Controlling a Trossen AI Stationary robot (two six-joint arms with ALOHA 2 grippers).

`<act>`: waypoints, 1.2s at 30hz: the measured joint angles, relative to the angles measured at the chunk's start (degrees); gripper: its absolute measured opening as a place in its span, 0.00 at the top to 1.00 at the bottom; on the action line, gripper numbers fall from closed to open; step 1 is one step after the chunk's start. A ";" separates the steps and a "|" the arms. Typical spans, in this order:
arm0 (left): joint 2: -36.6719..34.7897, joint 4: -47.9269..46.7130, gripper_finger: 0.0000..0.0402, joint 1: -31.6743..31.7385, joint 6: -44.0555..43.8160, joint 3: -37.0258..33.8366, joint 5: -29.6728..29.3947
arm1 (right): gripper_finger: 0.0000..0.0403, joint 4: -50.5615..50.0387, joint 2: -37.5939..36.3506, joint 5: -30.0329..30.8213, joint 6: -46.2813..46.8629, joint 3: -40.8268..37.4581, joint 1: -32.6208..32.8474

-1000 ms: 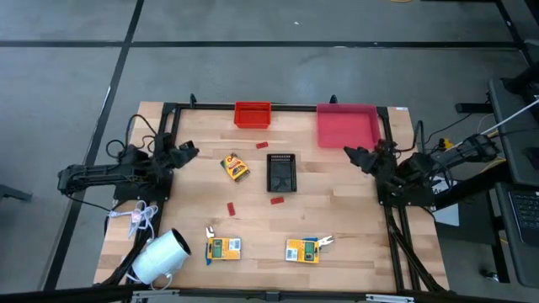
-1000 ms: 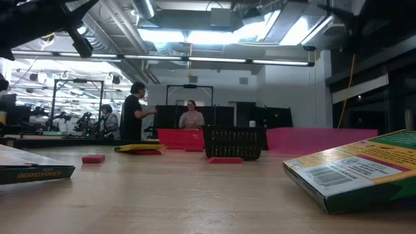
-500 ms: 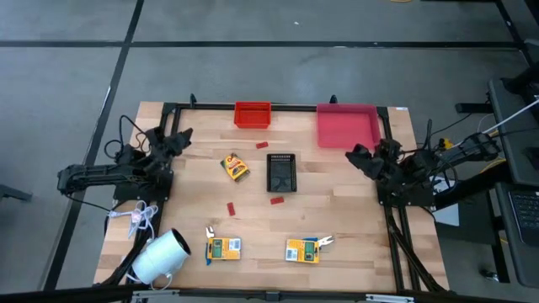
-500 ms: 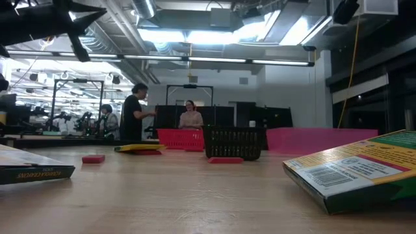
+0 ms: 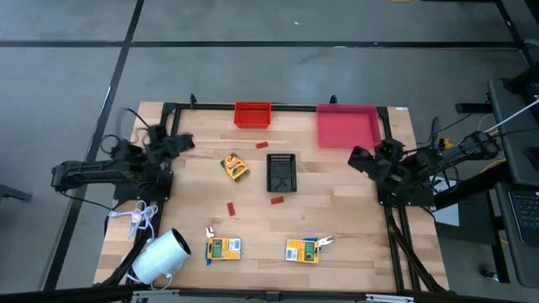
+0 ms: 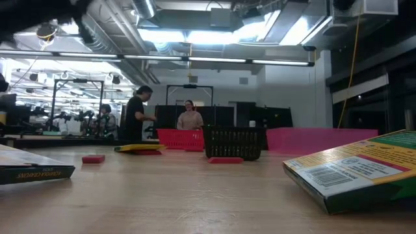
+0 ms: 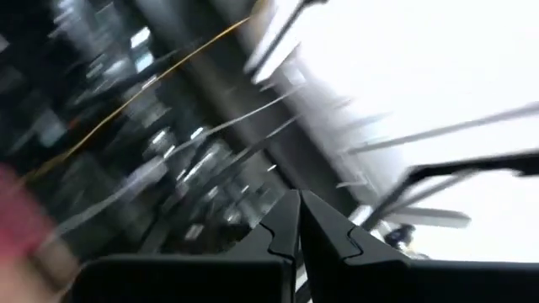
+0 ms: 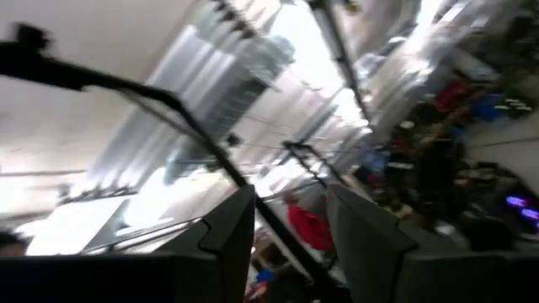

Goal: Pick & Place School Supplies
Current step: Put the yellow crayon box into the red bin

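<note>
From above, I've got the left gripper [image 5: 184,141] pinched together left of the black basket [image 5: 281,172], right gripper [image 5: 354,156] spread apart on its right. One box [image 5: 235,167] lies just left of the basket, two boxes [image 5: 224,248] nearer the front edge of the desk [image 5: 337,210]. Low down, a red piece [image 6: 225,159] sits before the basket.

Even, soft overhead light falls on the bench [image 5: 337,215] in the high view, with only faint shadows under things and no glare. The low view is dimmer at bench level, while ceiling lights [image 6: 214,36] at twelve o'clock blow out to white. A printed box [image 6: 354,170] at four o'clock sits close and slightly soft. Both wrist views are streaked with heavy motion blur and washed by bright white glare.
</note>
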 joint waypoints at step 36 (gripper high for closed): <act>27.09 -94.63 0.49 -11.58 15.45 58.42 -15.01 | 0.62 -39.44 31.56 -46.05 38.79 2.34 -9.12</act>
